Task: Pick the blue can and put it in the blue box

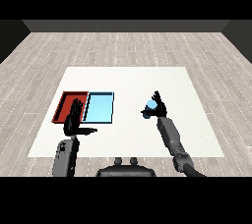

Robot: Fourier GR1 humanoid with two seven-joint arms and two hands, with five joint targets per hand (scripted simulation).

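Right hand (158, 108): fingers are still open beside the blue can (150, 104), not yet holding it.
Left hand (75, 120): fingers are standing straight and released, grasping nothing, with the red tray (63, 105) just beyond their tips.
Blue tray (100, 108): lying well apart from the right fingers, toward the left hand.
Step in hand: apparently the grasp, not yet made.
Next move: calling for closing the right fingers round the can and lifting it, then releasing the fingers over the blue tray.
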